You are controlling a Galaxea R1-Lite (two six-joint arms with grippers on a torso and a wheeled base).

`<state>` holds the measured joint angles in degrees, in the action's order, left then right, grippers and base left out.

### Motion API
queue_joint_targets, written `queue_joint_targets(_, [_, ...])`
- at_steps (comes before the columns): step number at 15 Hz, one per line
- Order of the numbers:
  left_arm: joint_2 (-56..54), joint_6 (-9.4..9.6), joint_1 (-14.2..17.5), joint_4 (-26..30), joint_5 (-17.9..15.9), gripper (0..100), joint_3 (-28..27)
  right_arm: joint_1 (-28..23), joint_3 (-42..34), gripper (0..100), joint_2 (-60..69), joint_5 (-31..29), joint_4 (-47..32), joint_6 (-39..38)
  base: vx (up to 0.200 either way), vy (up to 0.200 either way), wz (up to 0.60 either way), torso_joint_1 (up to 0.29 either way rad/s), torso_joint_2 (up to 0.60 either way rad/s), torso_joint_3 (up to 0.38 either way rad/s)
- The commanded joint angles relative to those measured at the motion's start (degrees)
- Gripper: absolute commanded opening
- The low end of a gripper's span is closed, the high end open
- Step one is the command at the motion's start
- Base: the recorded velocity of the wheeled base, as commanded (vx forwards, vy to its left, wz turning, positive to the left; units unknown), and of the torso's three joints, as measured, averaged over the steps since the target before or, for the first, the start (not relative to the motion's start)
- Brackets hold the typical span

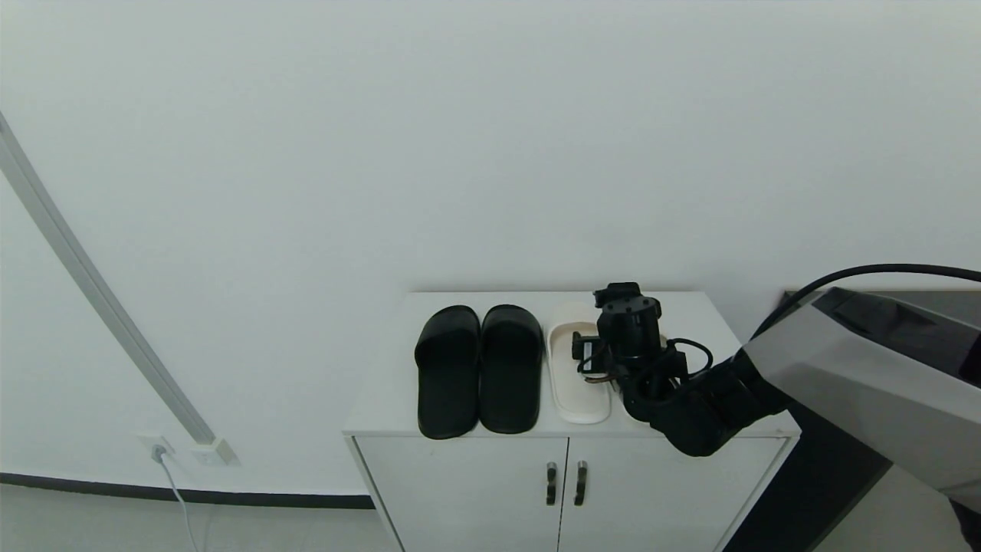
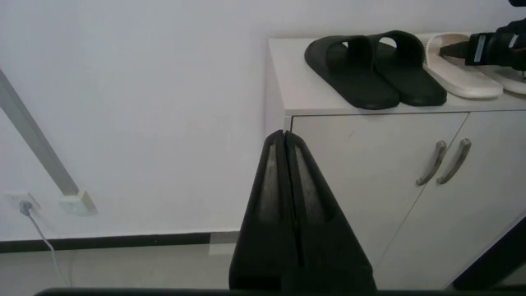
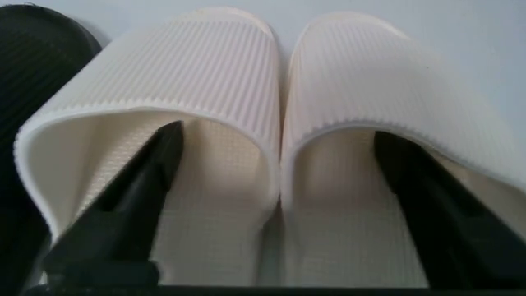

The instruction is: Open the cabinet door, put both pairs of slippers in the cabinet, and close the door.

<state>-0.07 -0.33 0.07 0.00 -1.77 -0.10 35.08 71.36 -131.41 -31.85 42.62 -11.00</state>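
Two slipper pairs on the cabinet [image 1: 387, 399] before me.
Its flat white top carries the black slippers [image 1: 490, 368] toward my left and the cream slippers [image 3: 214, 90] toward my right. All four lie soles down in one row, toes toward the wall and heels near the front edge. The two slippers of each pair touch, and the inner black one lies just beside the nearest cream one. The two doors [image 1: 460, 498] below are closed.

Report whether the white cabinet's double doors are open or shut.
Shut. Both white cabinet doors lie flush with each other, and their two dark handles sit side by side at the centre seam.
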Motion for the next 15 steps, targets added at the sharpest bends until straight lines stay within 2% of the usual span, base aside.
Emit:
queue_joint_targets(1, [0.1,-0.02,0.0,0.0,0.0,0,0.0,-0.4,0.2,0,-0.3,0.2,0.0,0.0,0.0,0.0,0.0,0.0,0.0,0.0])
queue_joint_targets(7, [0.1,-0.37,0.0,0.0,0.0,0,0.0,-0.9,-0.1,0,0.3,0.6,0.7,0.0,0.0,0.0,0.0,0.0,0.0,0.0])
queue_joint_targets(10, [0.1,-0.37,0.0,0.0,0.0,0,0.0,-0.8,-1.3,0,5.4,0.4,0.9,1.1,0.0,0.0,0.0,0.0,0.0,0.0])
queue_joint_targets(14, [0.1,-0.81,0.0,0.0,0.1,0,0.0,0.5,-8.1,0,15.0,2.5,0.8,4.9,0.0,0.0,0.0,0.0,0.0,0.0])
queue_joint_targets(15, [0.1,-0.9,0.0,0.0,0.1,0,0.0,2.2,-12.8,0,19.2,4.9,0.6,6.1,0.0,0.0,0.0,0.0,0.0,0.0])
